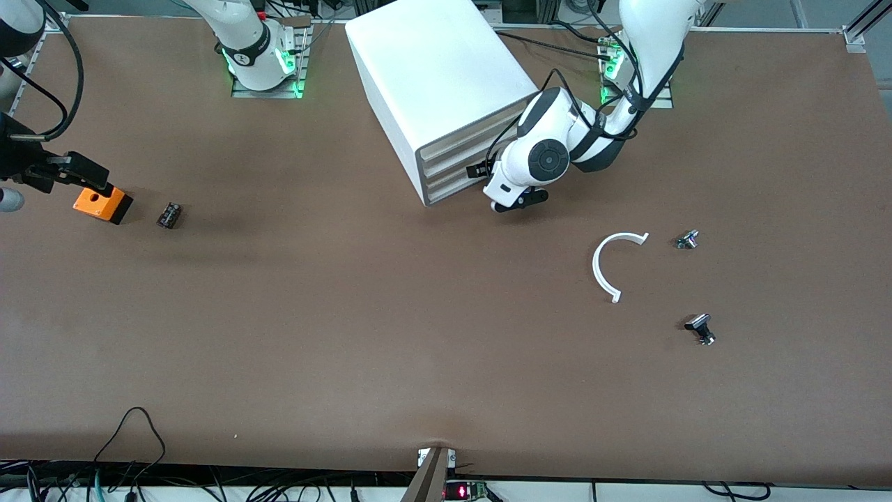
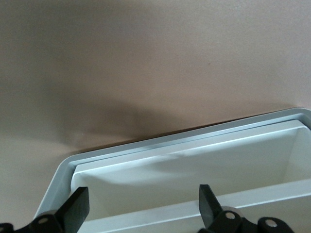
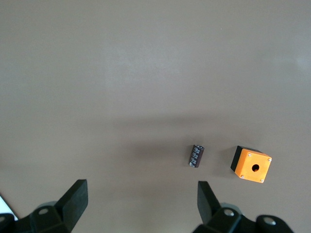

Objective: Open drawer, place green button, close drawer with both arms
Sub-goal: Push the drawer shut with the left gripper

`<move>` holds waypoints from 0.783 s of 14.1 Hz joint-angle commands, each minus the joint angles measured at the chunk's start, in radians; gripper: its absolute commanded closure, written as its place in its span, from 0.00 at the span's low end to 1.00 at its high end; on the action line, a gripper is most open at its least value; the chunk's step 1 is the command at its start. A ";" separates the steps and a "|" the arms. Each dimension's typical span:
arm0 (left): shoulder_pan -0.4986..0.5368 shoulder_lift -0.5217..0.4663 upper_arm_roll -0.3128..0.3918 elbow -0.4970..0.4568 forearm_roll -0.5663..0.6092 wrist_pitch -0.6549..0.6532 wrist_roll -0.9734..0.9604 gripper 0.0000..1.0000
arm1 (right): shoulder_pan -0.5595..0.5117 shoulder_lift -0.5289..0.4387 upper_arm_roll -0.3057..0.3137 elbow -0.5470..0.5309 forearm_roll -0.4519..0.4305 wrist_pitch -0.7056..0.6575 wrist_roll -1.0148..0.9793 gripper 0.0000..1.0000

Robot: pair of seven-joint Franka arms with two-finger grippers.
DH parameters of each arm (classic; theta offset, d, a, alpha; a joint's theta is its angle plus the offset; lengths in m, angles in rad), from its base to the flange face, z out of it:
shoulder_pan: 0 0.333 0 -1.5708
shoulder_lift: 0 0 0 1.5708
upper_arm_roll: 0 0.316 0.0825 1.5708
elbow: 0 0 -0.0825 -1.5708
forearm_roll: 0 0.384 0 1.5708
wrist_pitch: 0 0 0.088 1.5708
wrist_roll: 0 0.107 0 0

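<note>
- Drawer (image 1: 456, 189): lowest in cabinet (image 1: 435, 84); left gripper (image 2: 141, 211) at its front, fingers spread.
- Right gripper (image 3: 141, 206): spread, above orange box (image 3: 251, 164).

No legible text or labels

The desk (image 1: 348, 314) is showing a matt brown, cloth-like surface, while the cabinet (image 1: 432, 77) and its lowest drawer (image 2: 194, 170) are looking like smooth, faintly glossy white plastic, the orange box (image 1: 102, 203) likewise.
</note>
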 commanded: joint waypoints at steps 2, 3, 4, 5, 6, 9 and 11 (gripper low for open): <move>0.042 -0.056 -0.009 -0.030 -0.028 -0.003 0.187 0.01 | -0.019 -0.035 0.007 -0.037 0.022 0.010 -0.017 0.00; 0.067 -0.064 -0.009 -0.030 -0.028 -0.003 0.219 0.01 | -0.017 -0.028 0.007 -0.026 0.020 0.004 -0.020 0.00; 0.078 -0.067 -0.009 -0.028 -0.025 0.011 0.247 0.01 | -0.013 -0.025 0.007 -0.018 0.019 -0.008 -0.020 0.00; 0.087 -0.076 -0.005 -0.022 -0.022 0.058 0.259 0.01 | -0.008 -0.023 0.007 -0.018 0.017 -0.010 -0.028 0.00; 0.122 -0.107 0.002 -0.018 -0.014 0.085 0.267 0.01 | -0.008 -0.014 0.007 -0.018 0.017 -0.011 -0.033 0.00; 0.234 -0.173 0.054 -0.010 -0.008 0.088 0.340 0.01 | -0.008 -0.008 0.007 -0.012 0.023 -0.011 -0.008 0.00; 0.239 -0.209 0.125 0.019 -0.007 0.074 0.412 0.01 | -0.008 -0.006 0.007 -0.012 0.028 -0.010 -0.010 0.00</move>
